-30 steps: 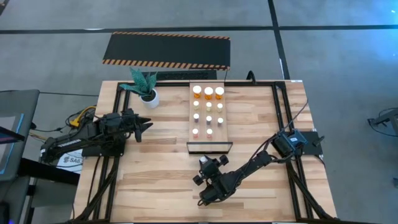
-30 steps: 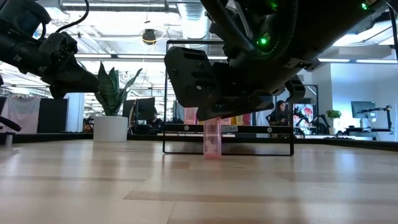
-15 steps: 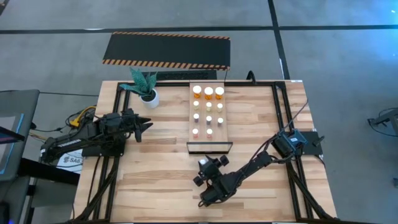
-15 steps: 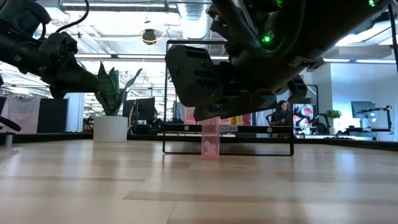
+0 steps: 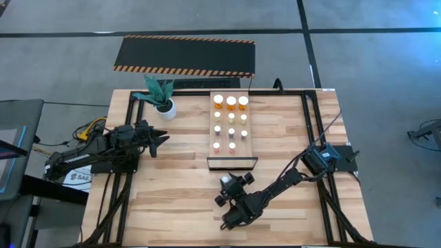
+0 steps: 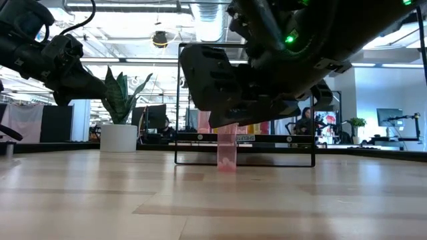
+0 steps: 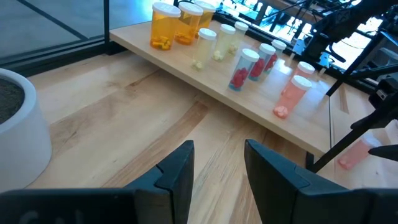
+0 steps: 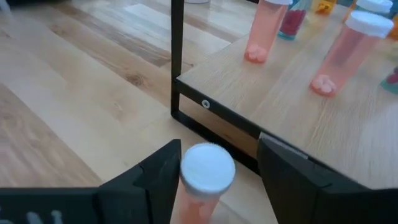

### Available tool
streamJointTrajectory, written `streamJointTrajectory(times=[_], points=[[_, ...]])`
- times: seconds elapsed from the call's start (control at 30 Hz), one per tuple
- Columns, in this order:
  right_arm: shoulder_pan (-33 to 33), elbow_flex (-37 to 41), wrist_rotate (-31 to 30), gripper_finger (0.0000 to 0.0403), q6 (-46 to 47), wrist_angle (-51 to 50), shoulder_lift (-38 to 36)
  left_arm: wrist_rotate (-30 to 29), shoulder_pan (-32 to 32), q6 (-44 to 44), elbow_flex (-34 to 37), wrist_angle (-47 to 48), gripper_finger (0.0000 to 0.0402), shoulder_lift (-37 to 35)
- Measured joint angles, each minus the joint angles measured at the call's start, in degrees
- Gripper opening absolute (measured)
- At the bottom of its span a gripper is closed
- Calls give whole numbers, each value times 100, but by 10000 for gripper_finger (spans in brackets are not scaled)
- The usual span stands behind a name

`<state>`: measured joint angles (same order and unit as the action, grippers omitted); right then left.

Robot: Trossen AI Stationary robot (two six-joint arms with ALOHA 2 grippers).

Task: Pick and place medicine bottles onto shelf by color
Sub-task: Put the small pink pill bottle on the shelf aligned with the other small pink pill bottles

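Right wrist view is showing what the high view is hiding: a pink bottle [image 8: 207, 180] standing between the right gripper's [image 8: 214, 171] parted fingers, unclamped, just before the shelf [image 8: 298, 106]; left gripper [image 7: 217, 165] is waiting half-open, empty.

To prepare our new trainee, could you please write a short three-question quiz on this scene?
1. True or false: the pink bottle inside the right gripper stands on the shelf.
2. Which bottles stand farthest from the shelf's dark frame? A orange, B pink, C purple.
3. Fill in: the left gripper waits near the potted ____.
Key: 1 false, it stands on the table; 2 A; 3 plant.
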<state>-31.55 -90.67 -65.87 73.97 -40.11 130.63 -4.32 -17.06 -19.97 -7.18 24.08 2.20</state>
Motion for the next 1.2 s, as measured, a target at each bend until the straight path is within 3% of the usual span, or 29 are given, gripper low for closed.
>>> streamJointTrajectory(times=[0.37,0.67,0.77,1.2], points=[[-114,0,57,273,973,-192,-9,0,0,0,0,0,128,0],[-116,-168,642,378,1314,-485,-31,0,-1,0,-1,-2,128,2],[-114,-375,1105,394,1520,-861,-31,0,0,0,-1,0,128,0],[220,-2504,3829,377,2441,-3559,-31,0,-1,0,-1,-1,128,1]])
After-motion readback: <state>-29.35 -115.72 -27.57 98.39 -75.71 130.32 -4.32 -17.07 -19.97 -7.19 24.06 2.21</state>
